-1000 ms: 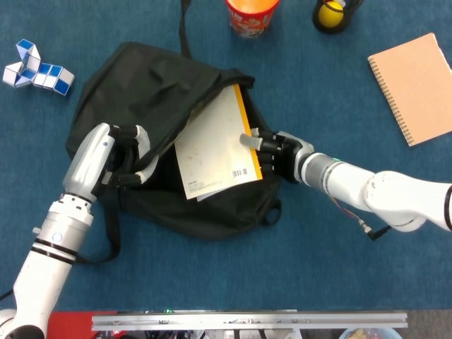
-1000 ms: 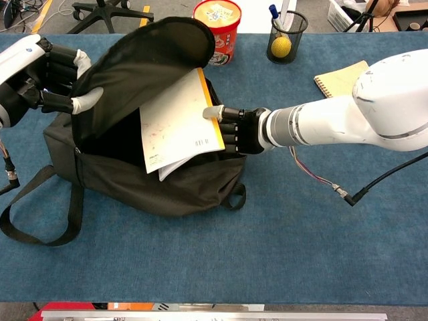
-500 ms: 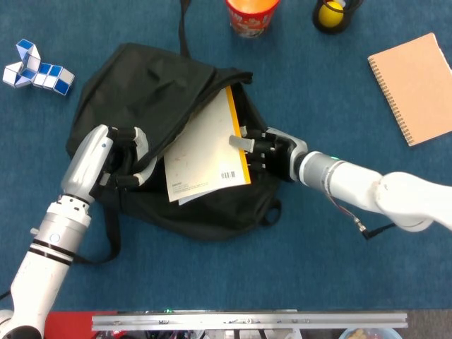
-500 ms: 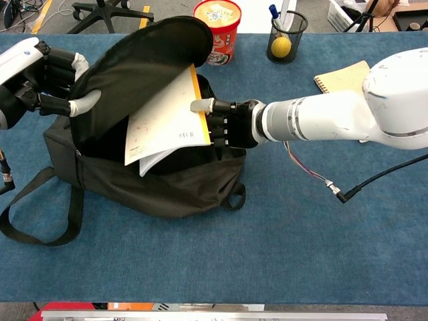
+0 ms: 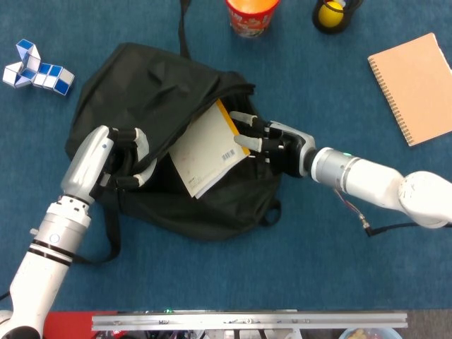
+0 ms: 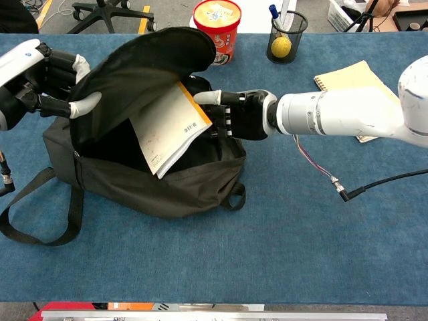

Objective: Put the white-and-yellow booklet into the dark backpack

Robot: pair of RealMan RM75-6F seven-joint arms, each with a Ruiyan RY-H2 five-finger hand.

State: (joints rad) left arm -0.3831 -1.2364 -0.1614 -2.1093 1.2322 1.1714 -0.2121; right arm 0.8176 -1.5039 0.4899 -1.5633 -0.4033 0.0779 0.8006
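Half the booklet (image 5: 205,148) inside backpack (image 5: 141,92)

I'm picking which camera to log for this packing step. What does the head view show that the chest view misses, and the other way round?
Only the head view shows the blue-and-white puzzle toy left of the backpack. Only the chest view shows the office chair base beyond the table, and the mesh pen cup in full. Both show the dark backpack, the white-and-yellow booklet partly inside its opening, the left robot hand holding the flap up, the right robot hand at the booklet's edge, the red tub and the tan spiral notebook.
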